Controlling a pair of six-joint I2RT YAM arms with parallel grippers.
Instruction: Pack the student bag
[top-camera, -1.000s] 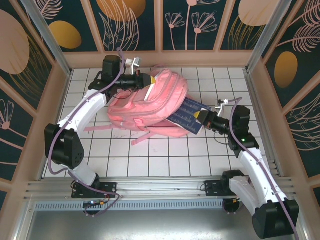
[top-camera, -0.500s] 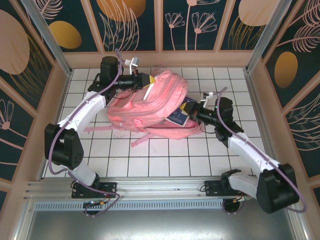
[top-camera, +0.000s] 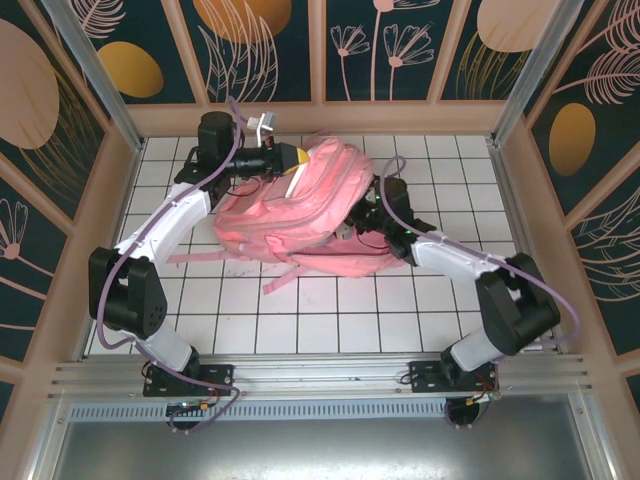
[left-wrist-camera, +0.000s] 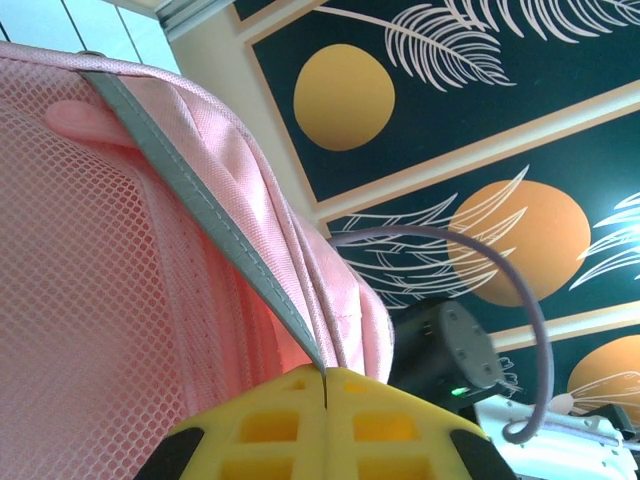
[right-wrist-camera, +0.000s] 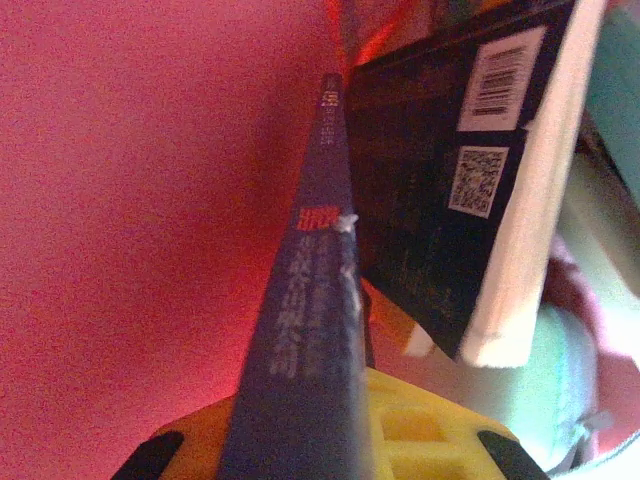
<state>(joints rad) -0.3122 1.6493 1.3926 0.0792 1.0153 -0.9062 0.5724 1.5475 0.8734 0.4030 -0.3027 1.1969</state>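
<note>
The student bag (top-camera: 300, 205), a large pink backpack, lies on its side in the middle of the tiled table. At its top end my left gripper (top-camera: 292, 160) is shut on the edge of the opening. In the left wrist view the yellow jaws (left-wrist-camera: 325, 375) pinch the grey reflective strip (left-wrist-camera: 200, 190) and the pink fabric. My right gripper (top-camera: 360, 215) reaches into the bag's mouth from the right. It is shut (right-wrist-camera: 345, 385) on a thin dark blue book (right-wrist-camera: 315, 320), held spine up against the red lining (right-wrist-camera: 150, 200). A second dark book (right-wrist-camera: 450, 170) with a barcode lies beside it.
The bag's pink straps (top-camera: 285, 272) trail toward the near side over the white tiles (top-camera: 330, 310). Patterned wall panels and metal posts (top-camera: 520, 90) close in the table on three sides. The right arm's black joint (left-wrist-camera: 445, 350) shows just behind the bag's rim.
My right arm has swung left and carried the blue book from outside the bag's right side into its opening. The left gripper has kept its hold on the rim.
</note>
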